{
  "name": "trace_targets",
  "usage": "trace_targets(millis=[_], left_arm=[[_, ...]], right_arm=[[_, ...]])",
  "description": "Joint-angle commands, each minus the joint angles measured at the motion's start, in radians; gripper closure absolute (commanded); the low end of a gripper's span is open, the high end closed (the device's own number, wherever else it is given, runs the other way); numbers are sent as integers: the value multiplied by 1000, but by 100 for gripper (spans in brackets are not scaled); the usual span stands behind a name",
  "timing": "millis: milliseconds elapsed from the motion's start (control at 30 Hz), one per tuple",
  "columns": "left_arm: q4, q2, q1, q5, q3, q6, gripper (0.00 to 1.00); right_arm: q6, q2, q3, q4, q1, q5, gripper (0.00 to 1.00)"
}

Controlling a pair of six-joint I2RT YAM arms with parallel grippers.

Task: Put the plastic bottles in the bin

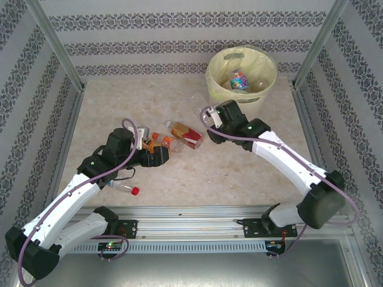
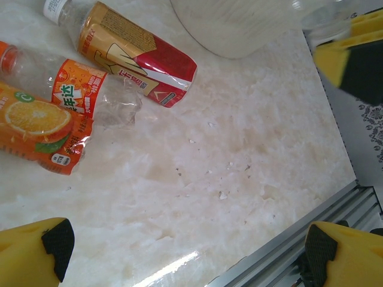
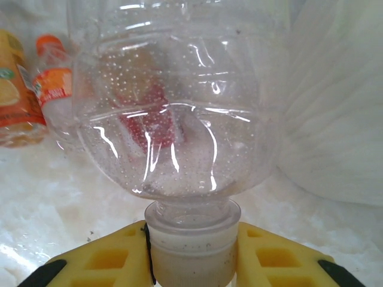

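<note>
**A:** Tight against your right wrist lens, the right gripper (image 3: 191, 260) is clenched on the white neck of a clear bottle (image 3: 179, 119), whose wet, beaded body rises straight above the yellow fingers.

**B:** From overhead, you've got that bottle near the bin (image 1: 214, 81). The bin stands at the far right of the table, with bottles in the liner (image 1: 240, 79).

**A:** Your left gripper (image 2: 188, 257) is released, jaws spread wide, with nothing between them but bare surface.

**B:** And that tabletop (image 2: 251, 155) is glossy cream marble pattern, flecked with small crumbs, with a streak of glare down by the rail.

**A:** On it, ahead of your left hand, lie a red-and-gold bottle (image 2: 137, 54) and the orange-labelled bottles (image 2: 42, 125) just beside it. A red-capped bottle (image 1: 127, 188) lies by your left forearm.

**B:** As for the room, grey damask-striped wallpaper (image 1: 179, 36) covers three sides and aluminium posts (image 1: 57, 42) slant up at the corners. An aluminium rail (image 1: 191, 218) runs along the near edge, carrying both arm bases.
</note>
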Motion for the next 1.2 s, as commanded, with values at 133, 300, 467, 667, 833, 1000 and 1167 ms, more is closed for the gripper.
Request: trace_targets(millis=[133,300,467,667,833,1000,1167], left_arm=[[10,-7,-9,-17,0,-12,0],[12,-6,-9,-17,5,-13,0],[-1,-17,-10,-22,7,-8,0],[-16,-28,-9,-39,12,0,0],[-22,-29,-9,-46,12,-9,0],[-28,-29,-9,-48,11,-11,0],[-25,-31,-9,-54,8,-19,0]], right_arm=[[29,-73,162,-93,-33,41,68],[24,-38,276,-137,-115,43,69],[23,45,411,-196,-198,49,69],[19,194,601,-294,-284,27,68],[23,295,707,-337,-332,-7,66],[17,361,782,-369,-348,-31,62],[10,381,805,-382,-350,-45,43]])
